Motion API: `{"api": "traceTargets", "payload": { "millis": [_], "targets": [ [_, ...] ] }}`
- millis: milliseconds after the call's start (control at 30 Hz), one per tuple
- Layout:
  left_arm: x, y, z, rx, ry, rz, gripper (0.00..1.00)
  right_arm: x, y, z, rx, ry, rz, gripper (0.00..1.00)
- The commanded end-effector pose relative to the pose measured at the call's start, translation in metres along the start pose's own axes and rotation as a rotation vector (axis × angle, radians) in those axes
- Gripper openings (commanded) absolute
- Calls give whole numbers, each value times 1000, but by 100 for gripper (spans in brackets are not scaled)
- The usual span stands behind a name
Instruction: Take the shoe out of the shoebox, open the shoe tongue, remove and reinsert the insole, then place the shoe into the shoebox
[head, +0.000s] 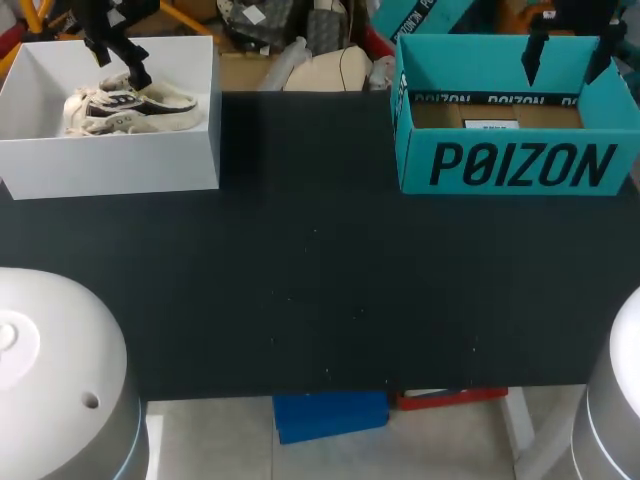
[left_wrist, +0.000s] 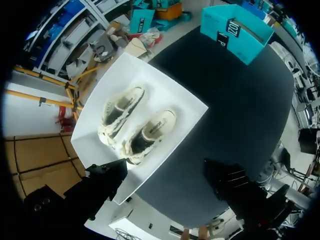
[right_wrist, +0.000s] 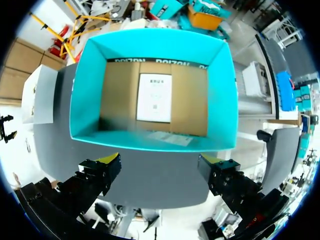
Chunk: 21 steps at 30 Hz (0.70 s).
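Shoes (left_wrist: 150, 134), 2, lie in white box (left_wrist: 186, 101); teal shoebox (right_wrist: 150, 141) holds paper (right_wrist: 154, 97).

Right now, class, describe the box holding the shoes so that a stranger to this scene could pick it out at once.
Start at the black table: two open boxes stand along its far edge. The white box sits at the far left, below the left gripper. Unlike the teal box at the right, printed and without shoes, it is plain and holds cream shoes.

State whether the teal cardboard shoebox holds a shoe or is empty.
Empty. The teal cardboard shoebox shows only a brown floor with a white paper label; both cream shoes lie in the white rectangular box.
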<state>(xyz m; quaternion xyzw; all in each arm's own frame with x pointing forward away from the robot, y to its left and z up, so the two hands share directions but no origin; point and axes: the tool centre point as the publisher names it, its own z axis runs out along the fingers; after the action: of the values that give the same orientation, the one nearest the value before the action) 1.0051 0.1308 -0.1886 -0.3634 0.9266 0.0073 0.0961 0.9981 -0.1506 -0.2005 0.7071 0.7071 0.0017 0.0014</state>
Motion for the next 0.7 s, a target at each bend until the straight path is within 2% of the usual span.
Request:
{"api": "traceTargets", "payload": {
  "millis": [33, 200, 267, 333, 367, 400, 433, 467, 500, 533, 600, 633, 700],
  "targets": [
    [4, 6, 0, 105, -178, 766, 100, 0, 1, 0, 1, 0, 0, 100],
    [4, 6, 0, 105, -178, 766, 100, 0, 1, 0, 1, 0, 0, 100],
    [-1, 7, 7, 96, -135, 795, 100, 0, 1, 0, 1, 0, 0, 100],
    [-10, 8, 13, 122, -104, 798, 100, 0, 1, 0, 1, 0, 0, 100],
    [-13, 8, 17, 124, -82, 812, 97, 0, 1, 0, 1, 0, 0, 100],
    [-17, 8, 21, 141, -53, 804, 80, 0, 1, 0, 1, 0, 0, 100],
    [-21, 9, 25, 150, -37, 804, 69, 0, 1, 0, 1, 0, 0, 100],
    [-22, 9, 29, 148, -34, 834, 70, 0, 1, 0, 1, 0, 0, 100],
    [-24, 9, 34, 156, -17, 838, 55, 0, 1, 0, 1, 0, 0, 100],
    [-27, 9, 39, 160, 0, 839, 48, 0, 1, 0, 1, 0, 0, 100],
    [-33, 8, 48, 135, -24, 843, 48, 0, 1, 0, 1, 0, 0, 100],
    [-38, 8, 52, 120, -22, 825, 62, 0, 1, 0, 1, 0, 0, 100],
    [-47, 8, 59, 130, 1, 793, 47, 0, 1, 0, 1, 0, 0, 100]
  ]
}}
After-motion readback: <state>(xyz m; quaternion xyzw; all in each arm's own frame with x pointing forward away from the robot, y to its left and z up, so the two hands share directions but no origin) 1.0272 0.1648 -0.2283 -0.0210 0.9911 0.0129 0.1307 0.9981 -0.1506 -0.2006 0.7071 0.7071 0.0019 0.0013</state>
